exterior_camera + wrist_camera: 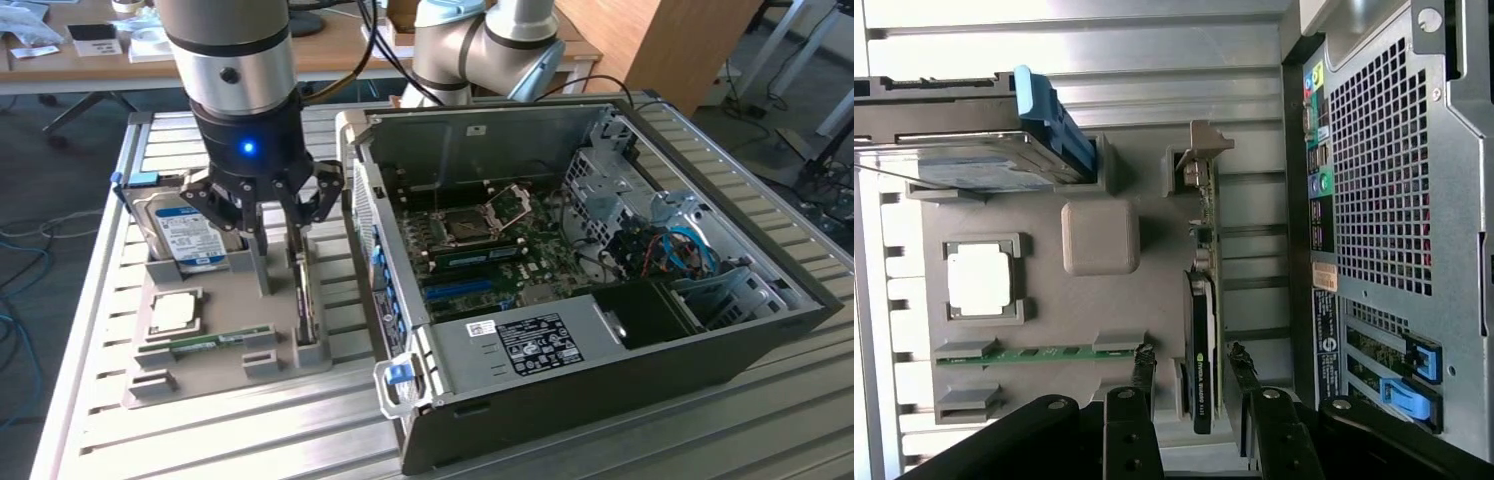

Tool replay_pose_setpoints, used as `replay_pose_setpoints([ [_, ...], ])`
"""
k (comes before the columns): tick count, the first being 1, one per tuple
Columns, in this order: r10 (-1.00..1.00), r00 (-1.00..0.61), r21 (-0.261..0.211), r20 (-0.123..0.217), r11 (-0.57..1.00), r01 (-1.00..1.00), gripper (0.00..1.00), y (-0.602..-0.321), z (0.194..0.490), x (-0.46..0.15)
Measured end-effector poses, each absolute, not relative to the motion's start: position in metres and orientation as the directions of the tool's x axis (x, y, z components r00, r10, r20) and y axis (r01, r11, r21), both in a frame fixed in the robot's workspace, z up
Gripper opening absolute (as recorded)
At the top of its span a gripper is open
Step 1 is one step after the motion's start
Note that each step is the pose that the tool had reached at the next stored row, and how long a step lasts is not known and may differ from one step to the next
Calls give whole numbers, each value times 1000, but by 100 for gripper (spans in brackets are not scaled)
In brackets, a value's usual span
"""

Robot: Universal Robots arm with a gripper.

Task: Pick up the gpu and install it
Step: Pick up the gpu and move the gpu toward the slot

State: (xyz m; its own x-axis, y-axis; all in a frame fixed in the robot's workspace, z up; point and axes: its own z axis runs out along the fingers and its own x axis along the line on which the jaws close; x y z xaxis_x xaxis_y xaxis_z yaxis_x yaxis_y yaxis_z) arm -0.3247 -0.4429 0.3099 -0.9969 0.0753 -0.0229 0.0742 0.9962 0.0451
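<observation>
**Card on edge in its holder, open fingers either side**

The gpu (pixel 306 295) (pixel 1201 300) stands on its long edge in a slot at the right side of the gray holder tray (pixel 227 375), in the exterior view's terms. Its long axis runs near to far, parallel to the side of the computer case (pixel 561 340). The silver end bracket (pixel 1199 150) is at the far end. The black face looks left towards the other parts and the green board faces right towards the case.

The gripper (pixel 283 235) (pixel 1191 362) hangs above the card with its fingers (pixel 1142 370) spread. One finger is on each side of the card, with a gap visible on both sides, so nothing is gripped.

Left of the card the tray holds a raised gray block (pixel 1099 236), a blue-labelled hard drive (pixel 187 235) at the far end, a CPU (pixel 174 312) in the middle and a green memory stick (pixel 214 342) nearer. The case lies open-side up just right of the tray with its motherboard (pixel 487 250) exposed. Both sit on a slatted metal table (pixel 200 440).
</observation>
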Motion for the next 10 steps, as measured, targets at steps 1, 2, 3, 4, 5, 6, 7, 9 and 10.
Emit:
replay_pose_setpoints([
  [1, 75, -997, 45, -23, 996, 74, 42, -443, 309, -325],
  [2, 75, -997, 45, -23, 996, 74, 42, -443, 308, -325],
  [3, 75, -997, 45, -23, 996, 74, 42, -443, 307, -325],
  [4, 75, -997, 45, -23, 996, 74, 42, -443, 307, -325],
  [5, 75, -997, 45, -23, 996, 74, 42, -443, 307, -325],
  [6, 75, -997, 45, -23, 996, 74, 42, -443, 307, -325],
  [7, 75, -997, 45, -23, 996, 74, 42, -443, 307, -325],
  [9, 75, -997, 45, -23, 996, 74, 42, -443, 307, -323],
  [10, 75, -997, 45, -23, 996, 74, 42, -443, 307, -322],
])
